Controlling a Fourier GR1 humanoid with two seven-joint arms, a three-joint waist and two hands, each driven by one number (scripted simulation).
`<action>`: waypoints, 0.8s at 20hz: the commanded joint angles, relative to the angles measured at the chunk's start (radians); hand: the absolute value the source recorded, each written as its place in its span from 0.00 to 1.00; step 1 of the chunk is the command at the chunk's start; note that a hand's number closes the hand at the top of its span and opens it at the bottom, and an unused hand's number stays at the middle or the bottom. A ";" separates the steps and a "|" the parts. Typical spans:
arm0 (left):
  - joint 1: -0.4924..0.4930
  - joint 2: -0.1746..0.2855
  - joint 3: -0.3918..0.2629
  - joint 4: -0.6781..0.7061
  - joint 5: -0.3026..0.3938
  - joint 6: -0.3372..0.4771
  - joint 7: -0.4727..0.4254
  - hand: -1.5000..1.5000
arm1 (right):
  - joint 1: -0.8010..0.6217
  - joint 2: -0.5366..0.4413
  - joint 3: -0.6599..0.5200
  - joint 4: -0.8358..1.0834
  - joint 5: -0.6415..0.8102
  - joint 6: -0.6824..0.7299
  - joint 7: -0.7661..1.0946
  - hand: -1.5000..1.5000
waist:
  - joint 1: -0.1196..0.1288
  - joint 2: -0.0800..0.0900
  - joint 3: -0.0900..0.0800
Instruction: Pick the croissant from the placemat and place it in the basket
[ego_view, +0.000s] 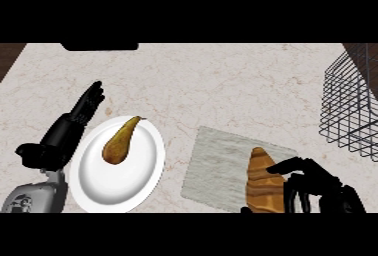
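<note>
croissant (260, 182) lies at the lower right on the grey placemat (218, 165), its long axis running up the frame with the narrow tip pointing away from us. our right hand (319, 187) is just to its right and touching it, fingers curled about its flank, so we judge the grip taken. further left a white plate (144, 170) holds a pear (120, 141), and our left hand (77, 120) rests open beside it. the wire basket (353, 107) stands at the upper right, well apart. we can read no writing anywhere.
</note>
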 joint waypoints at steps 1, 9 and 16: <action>0.022 0.023 0.020 -0.015 0.014 -0.019 0.002 0.50 | 0.015 0.005 -0.004 -0.285 -0.039 0.087 0.150 1.00 | 0.003 -0.001 0.000; 0.017 -0.005 -0.009 -0.064 0.013 -0.010 0.045 0.50 | -0.200 -0.063 -0.231 -0.278 -0.042 0.220 0.310 1.00 | 0.007 -0.002 0.000; -0.063 -0.021 -0.010 0.042 -0.017 0.015 0.019 0.50 | -0.659 -0.055 -0.432 -0.015 -0.072 0.264 0.469 1.00 | 0.014 0.005 0.000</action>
